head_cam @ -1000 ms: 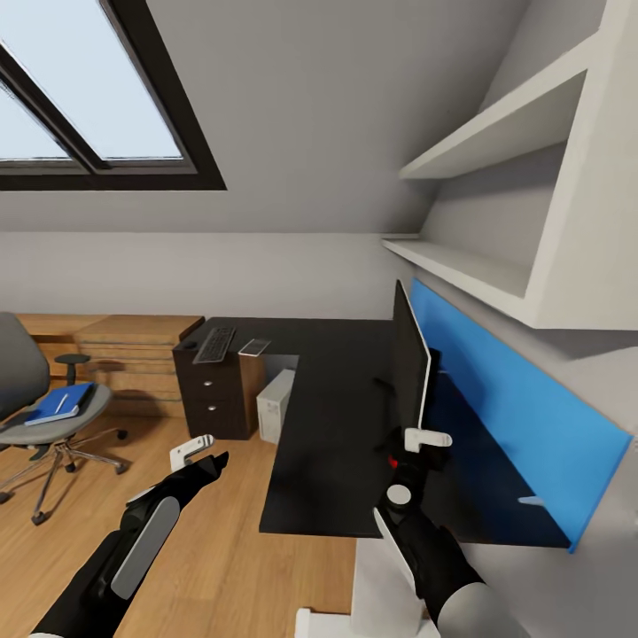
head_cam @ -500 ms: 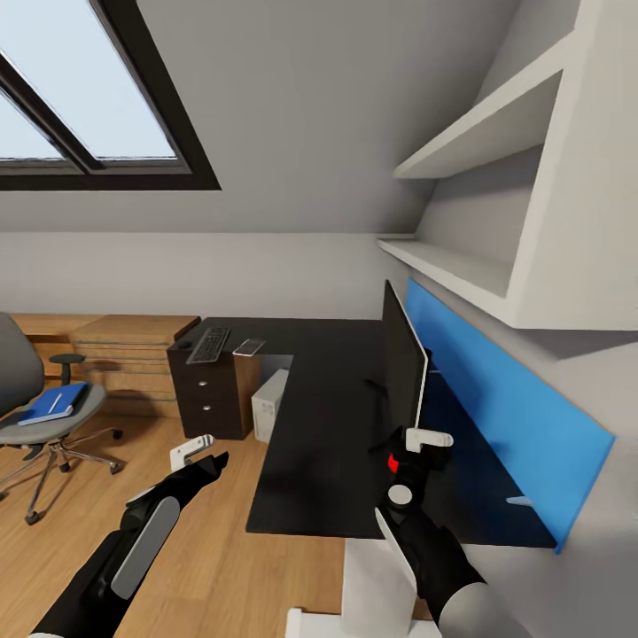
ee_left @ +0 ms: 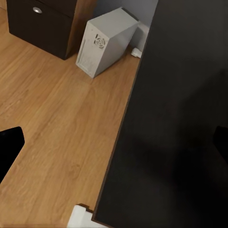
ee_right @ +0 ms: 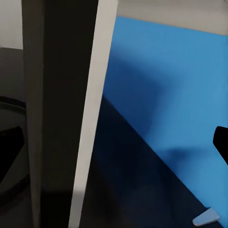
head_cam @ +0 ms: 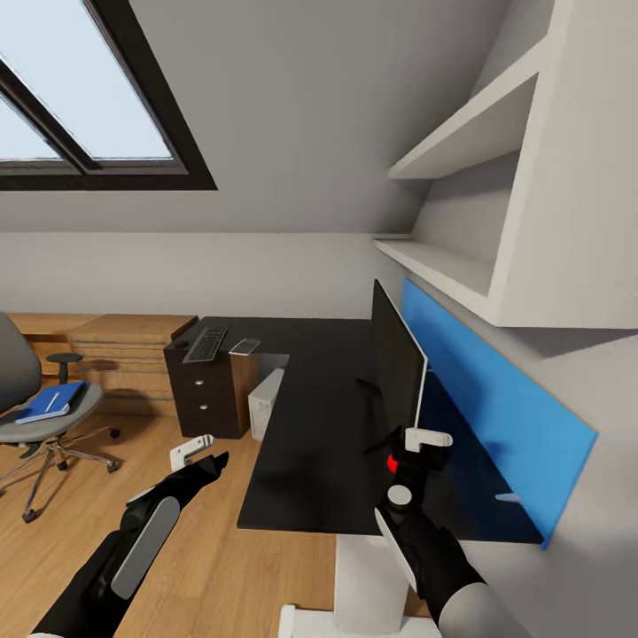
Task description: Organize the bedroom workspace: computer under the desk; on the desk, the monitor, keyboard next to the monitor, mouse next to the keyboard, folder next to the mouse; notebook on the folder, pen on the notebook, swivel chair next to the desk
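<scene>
Sitting at nine o'clock in the head view, the swivel chair [head_cam: 27, 394] carries the blue folder [head_cam: 51, 401] on its seat, with a thin white pen [head_cam: 53, 400] lying on top; the chair stands well apart from the table [head_cam: 310, 425]. Low at seven o'clock the left gripper [head_cam: 202, 454] hangs over the wood floor [head_cam: 213, 567], and I cannot tell whether its jaws are apart or together. Toward ten o'clock of the black tabletop, on its far wing above the dark drawers [head_cam: 200, 397], lie the keyboard [head_cam: 206, 344] and, just beside it, a small grey notebook [head_cam: 245, 346]; a small dark shape near the keyboard's far end is too small to identify. The computer [head_cam: 264, 403] stands under the table beside the drawers, also seen in the left wrist view [ee_left: 105, 42]. At the centre the monitor [head_cam: 397, 365] stands upright on the table, edge-on. Just below it the right gripper [head_cam: 416, 443] sits close to the screen's near edge [ee_right: 61, 114]; its jaws' state cannot be told. A blue panel [head_cam: 496, 408] runs along the wall at three o'clock, under white shelves [head_cam: 461, 177].
</scene>
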Available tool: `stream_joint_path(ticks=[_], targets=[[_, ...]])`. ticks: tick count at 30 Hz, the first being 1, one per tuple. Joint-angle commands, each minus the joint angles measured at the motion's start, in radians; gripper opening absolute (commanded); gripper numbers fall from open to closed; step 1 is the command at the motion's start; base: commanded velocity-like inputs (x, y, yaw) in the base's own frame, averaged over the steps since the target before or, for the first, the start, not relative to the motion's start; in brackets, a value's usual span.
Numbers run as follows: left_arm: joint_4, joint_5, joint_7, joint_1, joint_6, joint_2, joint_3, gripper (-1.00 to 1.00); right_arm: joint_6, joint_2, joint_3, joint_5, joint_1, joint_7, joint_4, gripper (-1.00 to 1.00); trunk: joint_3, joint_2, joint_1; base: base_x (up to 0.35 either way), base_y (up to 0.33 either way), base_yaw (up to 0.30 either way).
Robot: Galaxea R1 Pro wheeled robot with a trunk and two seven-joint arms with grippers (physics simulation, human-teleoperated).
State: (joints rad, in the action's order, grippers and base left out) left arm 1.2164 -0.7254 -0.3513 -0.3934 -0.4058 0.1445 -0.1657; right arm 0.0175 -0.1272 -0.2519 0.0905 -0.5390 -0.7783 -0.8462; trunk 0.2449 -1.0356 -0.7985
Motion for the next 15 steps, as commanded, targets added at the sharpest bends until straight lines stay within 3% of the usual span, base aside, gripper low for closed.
stream_joint_path(ticks=[1,15], targets=[[0.002,-0.011,-0.01,-0.001,-0.001,0.001,-0.003,1.0,0.003,0.0,-0.001,0.002,-0.001,-0.004,0.001,1.0,0.001,-0.001,0.0,-0.002,-0.005,0.0],[0.001,-0.011,-0.01,-0.001,-0.001,0.001,-0.003,1.0,0.009,-0.002,-0.005,0.002,-0.001,-0.004,0.003,1.0,0.001,-0.001,0.0,0.0,-0.001,0.0]])
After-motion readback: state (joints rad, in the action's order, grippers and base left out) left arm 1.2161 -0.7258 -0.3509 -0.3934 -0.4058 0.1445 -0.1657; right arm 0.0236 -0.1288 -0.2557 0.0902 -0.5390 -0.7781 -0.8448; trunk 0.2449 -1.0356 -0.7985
